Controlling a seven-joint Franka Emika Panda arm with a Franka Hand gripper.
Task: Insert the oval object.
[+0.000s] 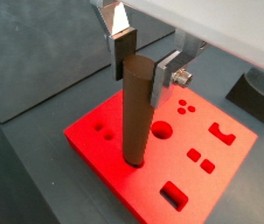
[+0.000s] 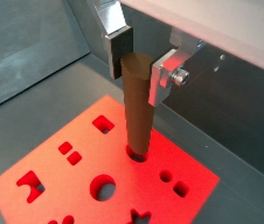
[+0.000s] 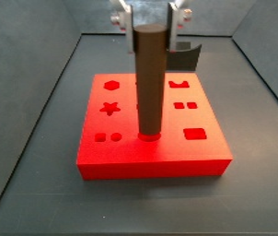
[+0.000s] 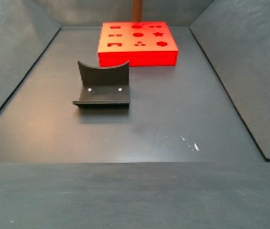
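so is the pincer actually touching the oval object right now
Touching. In both wrist views the pincer has a silver finger pressed flat on each side of the oval object near its top, with no gap, while its lower end meets the red block.

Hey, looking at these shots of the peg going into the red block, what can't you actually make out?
- How deep the peg sits: its lower end hides part of the hole in the red block in a side view and both wrist views.
- The gripper and its grip: the arm above is cut off by the frame edge in a wrist view.
- In a side view, peg and gripper are cut off above the block.
- The fixture's far side, hidden by its own wall.
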